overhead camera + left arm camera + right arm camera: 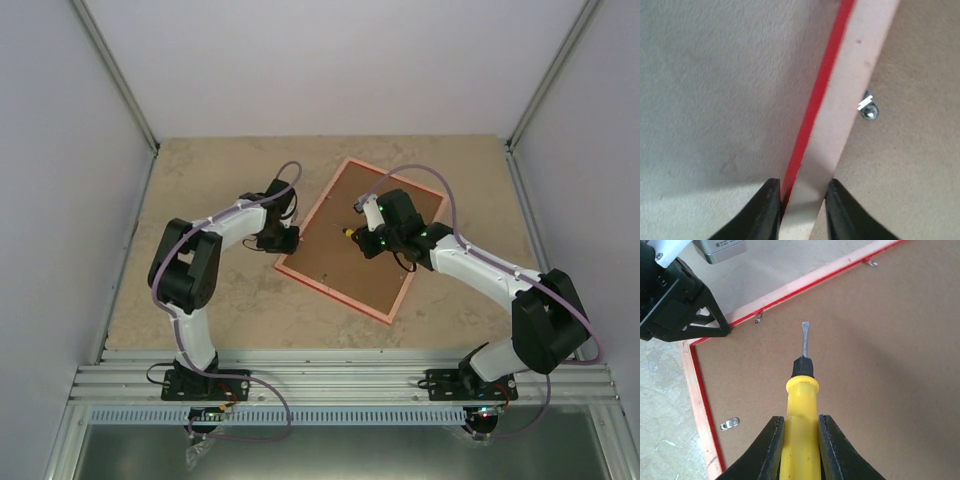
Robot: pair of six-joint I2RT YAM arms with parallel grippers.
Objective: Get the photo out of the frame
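Observation:
The red frame (335,293) lies face down in the middle of the table, its pinkish back edge up, with the brown backing board (350,262) in it. The photo is hidden under the board. My left gripper (277,241) is shut on the frame's left edge (840,110), one finger on each side of it (802,202). My right gripper (368,237) is shut on a yellow-handled screwdriver (801,405), whose flat tip hovers over the board (880,365) near the frame's left rail (790,290).
Small metal clips sit along the frame's inner edge (758,318) (730,424) (870,262); one shows in the left wrist view (867,107). The beige table (200,170) is walled at the back and both sides. The left gripper's black body (675,300) is close to the screwdriver tip.

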